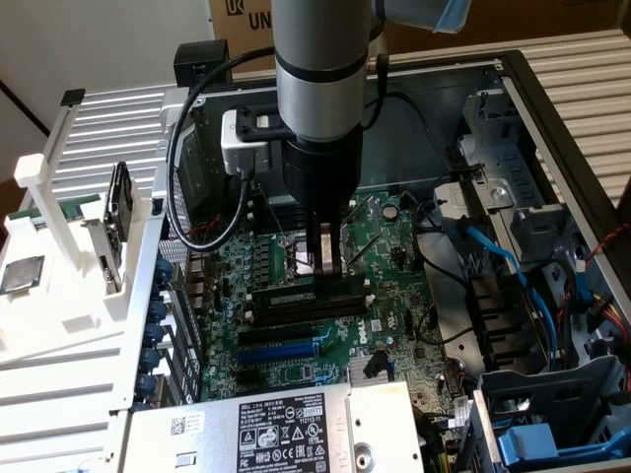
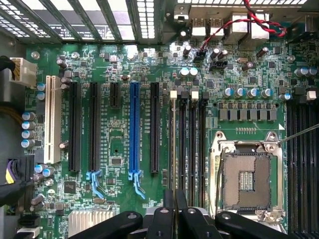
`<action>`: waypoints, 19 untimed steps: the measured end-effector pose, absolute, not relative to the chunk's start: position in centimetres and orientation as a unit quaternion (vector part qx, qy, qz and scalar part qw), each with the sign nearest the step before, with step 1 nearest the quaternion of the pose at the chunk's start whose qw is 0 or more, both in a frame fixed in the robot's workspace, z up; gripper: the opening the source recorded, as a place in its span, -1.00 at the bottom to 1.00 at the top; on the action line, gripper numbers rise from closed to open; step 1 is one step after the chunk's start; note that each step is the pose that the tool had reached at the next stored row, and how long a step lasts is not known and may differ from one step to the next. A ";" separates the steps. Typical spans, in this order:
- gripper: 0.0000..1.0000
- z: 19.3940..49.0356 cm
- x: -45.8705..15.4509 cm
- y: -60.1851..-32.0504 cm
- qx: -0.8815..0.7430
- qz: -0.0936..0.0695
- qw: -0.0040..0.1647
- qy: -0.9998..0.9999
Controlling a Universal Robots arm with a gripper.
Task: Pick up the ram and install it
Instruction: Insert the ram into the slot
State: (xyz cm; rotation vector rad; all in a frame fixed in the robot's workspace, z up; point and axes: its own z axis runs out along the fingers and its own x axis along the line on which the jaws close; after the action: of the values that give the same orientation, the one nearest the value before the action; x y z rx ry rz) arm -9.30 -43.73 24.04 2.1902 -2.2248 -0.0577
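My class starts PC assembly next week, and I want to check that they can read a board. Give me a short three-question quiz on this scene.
1. True or false: a processor sits in the CPU socket.
2. The long slot between two black expansion slots is: A) red B) blue C) yellow
3. Over what does the end effector hang?

Key:
1. False: the socket is empty.
2. B.
3. The motherboard, at the black memory slots beside the socket.
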 end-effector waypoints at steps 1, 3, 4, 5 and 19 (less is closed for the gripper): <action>-0.75 24.0 -9.3 -43.7 0.701 -0.019 0.010 -0.712; -0.75 24.0 -9.3 -43.7 0.701 -0.020 0.011 -0.712; -0.75 24.0 -9.3 -43.7 0.701 -0.021 0.012 -0.712; -0.75 24.0 -9.3 -43.7 0.702 -0.021 0.012 -0.712; -0.75 23.7 -9.1 -43.4 0.705 -0.024 0.015 -0.709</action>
State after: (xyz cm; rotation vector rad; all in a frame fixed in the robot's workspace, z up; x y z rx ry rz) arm -9.13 -43.39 23.69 2.1932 -2.2054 -0.0744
